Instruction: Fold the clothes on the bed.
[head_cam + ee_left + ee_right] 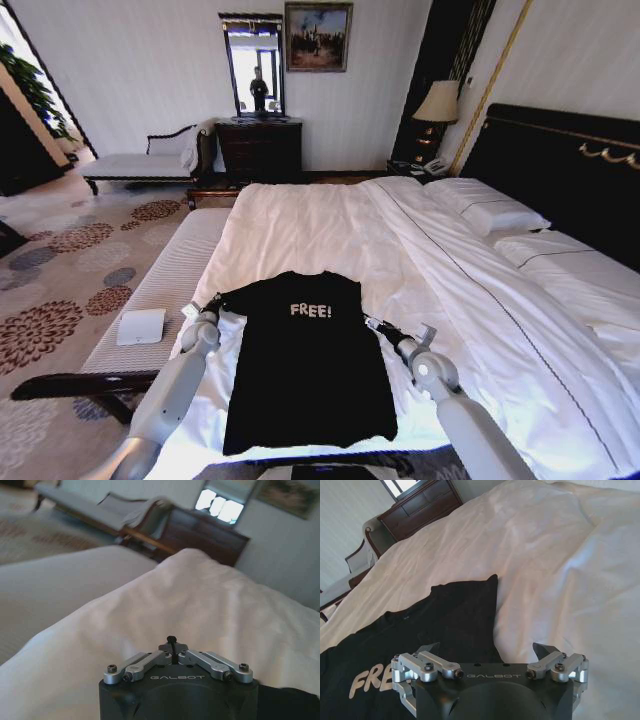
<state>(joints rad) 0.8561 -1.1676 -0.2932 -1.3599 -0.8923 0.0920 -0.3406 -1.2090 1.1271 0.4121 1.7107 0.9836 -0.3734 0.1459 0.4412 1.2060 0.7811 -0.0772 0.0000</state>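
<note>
The T-shirt (305, 365) lies flat on the near part of the bed (330, 225). The left gripper (208, 305) sits at its left sleeve, jaws closed, grasp unclear. The right gripper (372, 323) is beside the right sleeve, jaws wide open, empty.

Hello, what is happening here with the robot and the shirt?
A two-armed robot stands at the bed, where a black T-shirt lies flat on the white duvet. Its left hand, fingers shut, is at the shirt's left sleeve. Its right hand, fingers open, is at the right sleeve. Only the right sleeve has been folded in yet.
</note>
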